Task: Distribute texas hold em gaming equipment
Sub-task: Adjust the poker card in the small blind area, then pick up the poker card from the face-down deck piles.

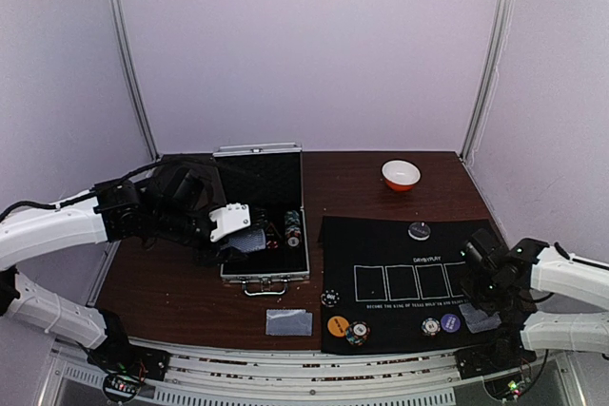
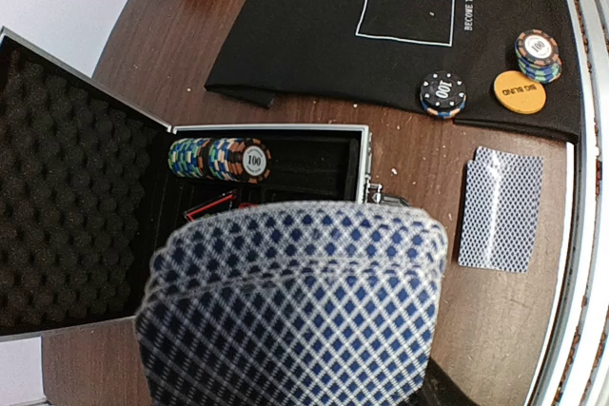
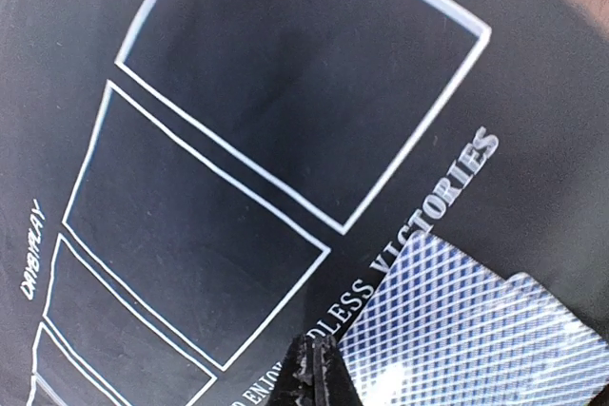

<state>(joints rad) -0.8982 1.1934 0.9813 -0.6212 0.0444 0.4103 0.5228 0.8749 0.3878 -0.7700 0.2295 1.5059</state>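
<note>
My left gripper hovers over the open case, shut on a deck of grey-blue-backed cards that hides its fingers in the left wrist view. A row of striped chips lies inside the case. On the mat's left end are two chip stacks and an orange disc, with a small pile of cards on the wood beside them. My right gripper is shut and empty, low over the mat beside more cards. Nearby sit a chip stack, a purple disc and a dark disc.
The black mat with white card boxes covers the table's right half. The silver case stands open at the left, lid upright. A white-and-orange bowl sits at the back near the right wall.
</note>
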